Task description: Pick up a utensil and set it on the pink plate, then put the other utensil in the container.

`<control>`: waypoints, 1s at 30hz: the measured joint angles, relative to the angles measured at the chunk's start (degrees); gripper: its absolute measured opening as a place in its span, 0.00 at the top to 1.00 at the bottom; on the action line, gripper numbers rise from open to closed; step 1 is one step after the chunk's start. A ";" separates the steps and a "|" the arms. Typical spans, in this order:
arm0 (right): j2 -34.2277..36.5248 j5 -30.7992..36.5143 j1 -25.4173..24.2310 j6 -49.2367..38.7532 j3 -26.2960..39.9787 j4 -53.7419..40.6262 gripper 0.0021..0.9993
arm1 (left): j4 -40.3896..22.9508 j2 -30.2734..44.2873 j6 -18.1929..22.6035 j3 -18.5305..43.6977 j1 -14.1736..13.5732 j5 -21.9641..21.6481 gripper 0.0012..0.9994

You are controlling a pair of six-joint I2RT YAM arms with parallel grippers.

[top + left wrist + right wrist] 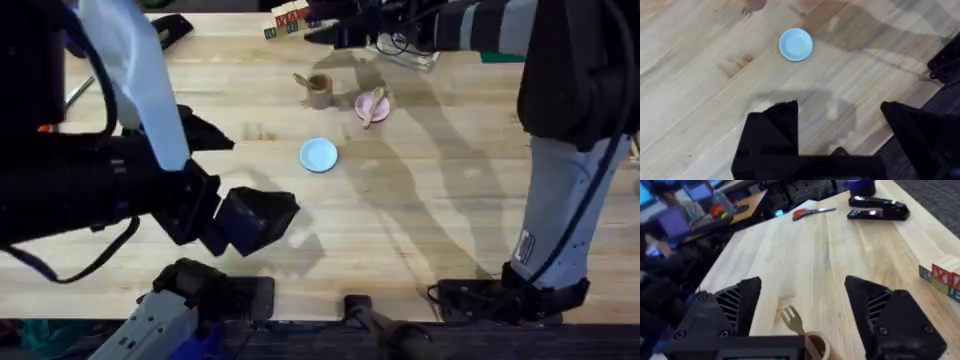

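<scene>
**Fork in the cup, spoon on the pink plate**

Standing at the far middle of the wooden desk (420, 220), the small brown cup (319, 90) holds the wooden fork (301, 80), whose pronged end leans out over the rim; in the right wrist view the prongs (790, 315) point up and away from the cup (816, 345). Just beside the cup lies the pink plate (372, 106), with the wooden spoon (375, 103) resting across it, its handle running past the plate's near edge. The light-blue plate (319, 155) sits apart from both, nearer the arms, bare on the desk.

The right gripper (805, 320) is held up beyond the cup and fork, its black jaws spread wide and touching neither. The left gripper (840, 125) is over bare wood nearer the bases, jaws also apart and holding nothing, with the light-blue plate (796, 44) well ahead of it. Coloured blocks (290, 18) and a black stapler (879, 208) sit along the desk's far edge.
</scene>
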 joint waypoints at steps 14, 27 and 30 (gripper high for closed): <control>0.00 10.86 -0.94 2.92 6.79 -17.04 0.00 | 0.00 0.00 0.00 0.00 0.00 0.00 0.00; -4.19 37.38 -2.99 -22.49 20.77 -79.00 0.00 | 0.00 0.00 0.00 0.00 0.00 -0.04 0.00; -8.72 42.67 -2.95 -25.05 23.05 -85.64 0.00 | 0.00 0.00 0.00 0.00 0.00 -0.04 0.00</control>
